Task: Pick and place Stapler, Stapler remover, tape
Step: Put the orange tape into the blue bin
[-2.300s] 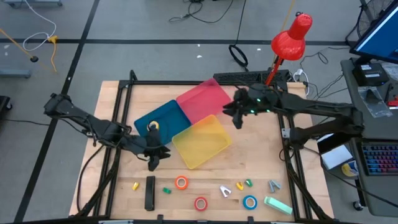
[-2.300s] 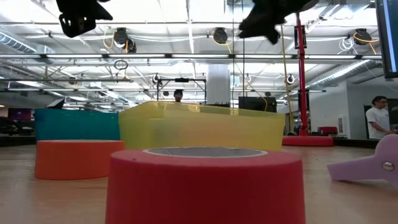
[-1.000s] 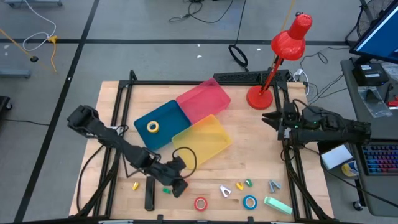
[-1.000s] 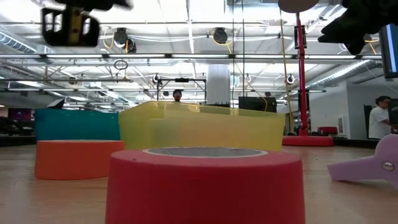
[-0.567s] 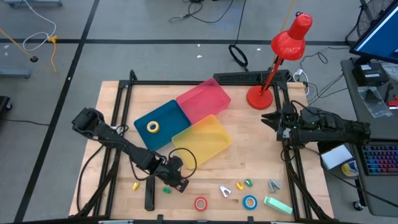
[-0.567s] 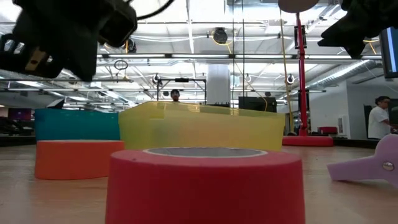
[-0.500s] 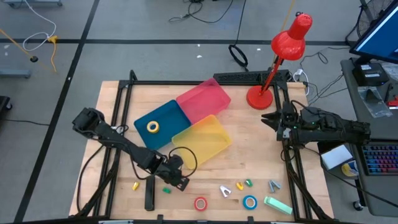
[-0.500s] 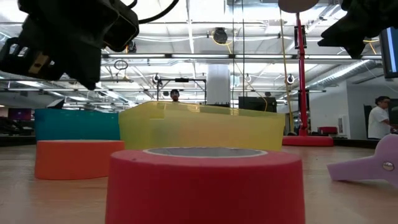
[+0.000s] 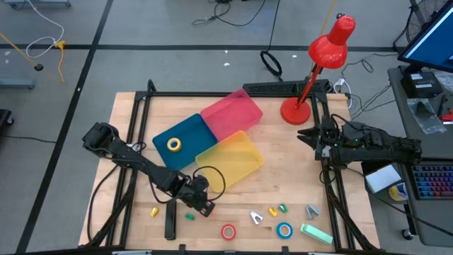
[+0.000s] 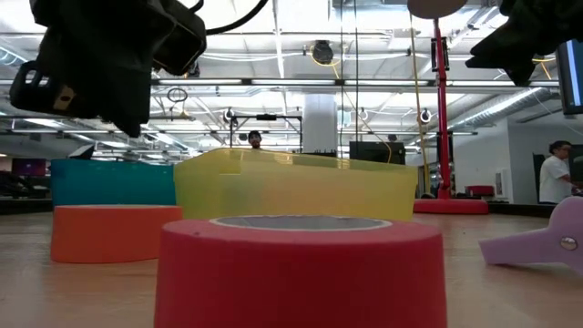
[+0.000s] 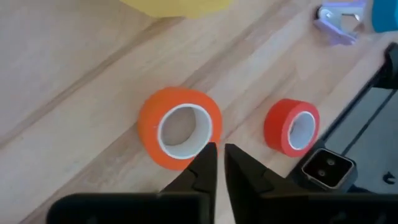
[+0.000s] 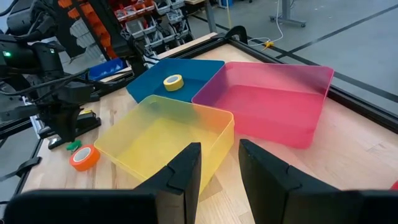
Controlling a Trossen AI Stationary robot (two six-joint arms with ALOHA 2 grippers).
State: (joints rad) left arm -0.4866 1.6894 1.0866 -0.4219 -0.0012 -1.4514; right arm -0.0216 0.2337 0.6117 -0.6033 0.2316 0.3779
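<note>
The orange tape (image 11: 177, 127) lies flat on the table, and my left gripper (image 11: 219, 163) hovers just above it (image 10: 114, 232), fingers shut to a narrow slit. The arm hides this roll in the high view. The red tape (image 9: 228, 231) and blue tape (image 9: 284, 230) lie near the table's near edge. The yellow tape (image 9: 174, 144) lies in the blue bin (image 9: 187, 127). A black stapler (image 9: 170, 219) lies left of the left gripper (image 9: 205, 207), and the purple staple remover (image 9: 256, 217) lies to its right. My right gripper (image 9: 306, 134) waits open at the table's right edge.
A pink bin (image 9: 232, 113) and a yellow bin (image 9: 228, 159) sit next to the blue one at mid-table. A red desk lamp (image 9: 294, 110) stands at the far right. Small clips and a green eraser-like block (image 9: 316, 234) lie along the near edge.
My left gripper has come down over the orange tape, growing larger and lower in the low view, and has settled there. The right arm has moved from mid-table to the table's right edge.
</note>
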